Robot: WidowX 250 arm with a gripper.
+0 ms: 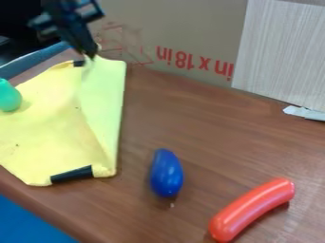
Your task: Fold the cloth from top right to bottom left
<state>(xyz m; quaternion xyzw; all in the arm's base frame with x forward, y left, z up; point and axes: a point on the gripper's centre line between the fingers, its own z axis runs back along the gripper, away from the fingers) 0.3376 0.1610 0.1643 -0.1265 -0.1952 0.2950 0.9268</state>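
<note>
Meeting the top right corner of the yellow fabric cloth (54,114), the black claw (90,53) is hanging well above the table; whether it is pinching fabric, I cannot tell. The cloth is lying along the left side of the brown wooden table (196,118), probably behaving light and floppy, so that corner is suiting a pinch. A rounded green object (9,96) is likely weighing its left down.
</note>
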